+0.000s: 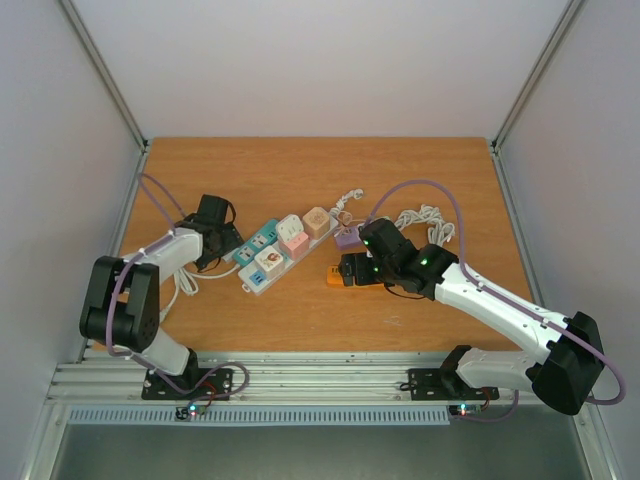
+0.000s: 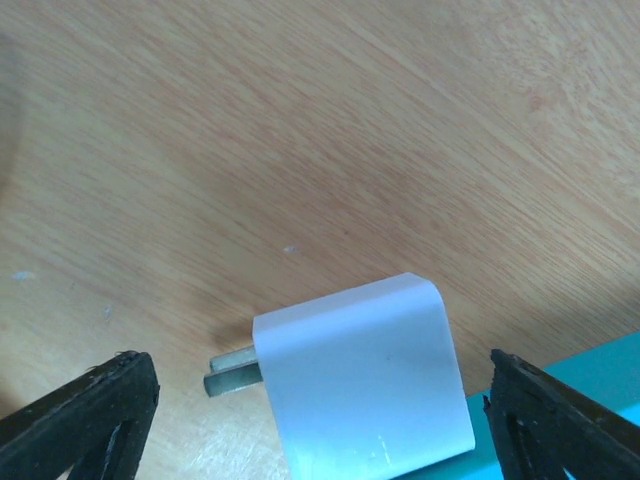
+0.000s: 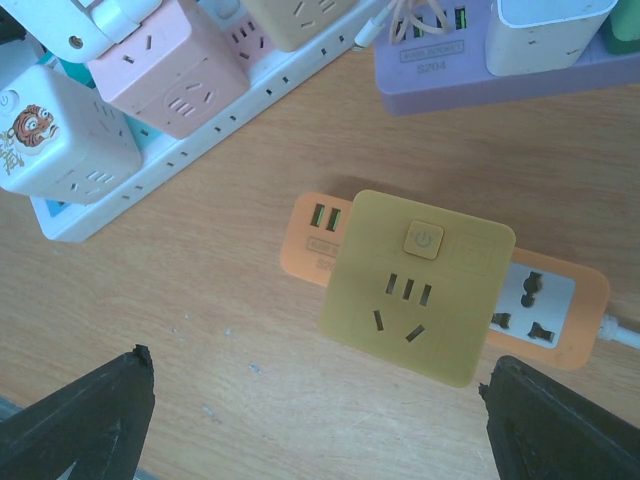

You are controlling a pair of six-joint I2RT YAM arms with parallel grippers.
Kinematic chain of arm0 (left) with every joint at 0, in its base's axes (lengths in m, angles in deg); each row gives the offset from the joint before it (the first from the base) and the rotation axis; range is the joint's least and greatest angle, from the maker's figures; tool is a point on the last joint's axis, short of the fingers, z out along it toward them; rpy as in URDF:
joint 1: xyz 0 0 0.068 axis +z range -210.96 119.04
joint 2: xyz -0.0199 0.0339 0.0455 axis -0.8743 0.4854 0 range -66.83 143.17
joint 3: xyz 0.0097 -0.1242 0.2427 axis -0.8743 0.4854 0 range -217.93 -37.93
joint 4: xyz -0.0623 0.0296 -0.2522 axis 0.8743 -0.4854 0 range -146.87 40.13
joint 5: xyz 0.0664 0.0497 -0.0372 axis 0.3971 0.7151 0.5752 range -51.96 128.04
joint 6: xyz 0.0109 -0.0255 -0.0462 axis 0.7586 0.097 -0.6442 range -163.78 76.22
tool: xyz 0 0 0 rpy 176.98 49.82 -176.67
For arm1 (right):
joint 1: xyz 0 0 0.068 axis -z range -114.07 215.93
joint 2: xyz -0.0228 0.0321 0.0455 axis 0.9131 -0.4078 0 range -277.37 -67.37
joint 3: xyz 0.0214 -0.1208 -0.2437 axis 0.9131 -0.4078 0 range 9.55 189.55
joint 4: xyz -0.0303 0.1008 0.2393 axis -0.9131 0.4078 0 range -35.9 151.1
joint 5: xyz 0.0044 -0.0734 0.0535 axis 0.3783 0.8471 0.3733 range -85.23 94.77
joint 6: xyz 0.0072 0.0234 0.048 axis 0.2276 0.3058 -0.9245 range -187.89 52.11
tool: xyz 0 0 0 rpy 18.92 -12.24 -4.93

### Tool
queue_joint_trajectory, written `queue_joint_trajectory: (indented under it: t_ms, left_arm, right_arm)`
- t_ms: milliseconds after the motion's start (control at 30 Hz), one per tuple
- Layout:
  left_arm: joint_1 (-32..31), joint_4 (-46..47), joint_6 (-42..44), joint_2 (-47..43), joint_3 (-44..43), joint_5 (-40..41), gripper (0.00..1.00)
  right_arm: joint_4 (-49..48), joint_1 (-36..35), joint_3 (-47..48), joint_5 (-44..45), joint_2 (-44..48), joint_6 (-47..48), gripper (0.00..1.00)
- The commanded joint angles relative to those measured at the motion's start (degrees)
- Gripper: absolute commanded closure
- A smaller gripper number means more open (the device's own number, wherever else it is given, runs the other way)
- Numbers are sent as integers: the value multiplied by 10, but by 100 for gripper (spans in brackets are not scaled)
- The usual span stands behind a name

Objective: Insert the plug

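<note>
One white plug [image 2: 360,385] with two flat metal prongs [image 2: 232,370] lies on its side on the wooden bench [image 1: 300,170], near the left edge. The left end effector [image 2: 315,362] is over it with its two fingers [image 2: 85,420] spread wide. The plug sits in the gap between them, and bare wood shows on its left and a teal power strip on its right. In the top view the plug is hidden under that end effector.

There are four power strips, one of them teal, near the middle of the bench. A long white strip [image 1: 262,275] lies on a slant. A short purple strip [image 1: 347,238] lies at its far end. An orange strip [image 3: 560,320] lies nearer the front edge.

The right wrist view shows three cube adapters on the white strip:
- a white cube with a cartoon face [image 3: 55,140]
- a pink cube [image 3: 165,75]
- a beige cube [image 3: 300,18]

The orange strip carries one yellow cube adapter [image 3: 415,285], and the purple strip carries one pale block [image 3: 545,30]. One white cable [image 1: 425,218] is bundled toward the right edge.

The right end effector [image 3: 320,362] is spread wide and holds nothing, and the yellow adapter is just ahead of its fingertips [image 3: 120,380].
</note>
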Motion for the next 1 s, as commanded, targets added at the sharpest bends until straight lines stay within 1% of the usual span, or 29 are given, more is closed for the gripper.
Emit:
queue_joint_trajectory:
  t_ms: [0,200,333,500,600,733,800,867,967]
  left_arm:
    - [3,-42,-22,-15,-29,18,8]
    - [-3,-75,-102,-17,-40,7,6]
    - [-7,-100,-147,8,-63,-3,6]
    - [-11,-136,-193,40,-101,15,7]
    - [-16,-159,-199,66,-131,15,7]
    - [-26,-192,-210,101,-164,37,7]
    - [-30,-206,-212,115,-176,50,11]
    - [-35,-241,-216,130,-195,76,15]
    - [-39,-264,-212,145,-215,92,18]
  right_arm:
    - [-5,1,4,5,-3,-5,10]
    - [-8,1,4,5,-5,-6,10]
    - [-9,1,3,6,-5,-5,10]
    - [-9,1,3,5,-7,-5,10]
    - [-10,1,0,5,-4,-5,10]
    - [-8,1,-1,7,-2,-5,10]
    - [-7,1,-2,9,1,-5,10]
    - [-6,1,-3,11,1,-5,10]
    - [-6,1,-4,14,2,-5,10]
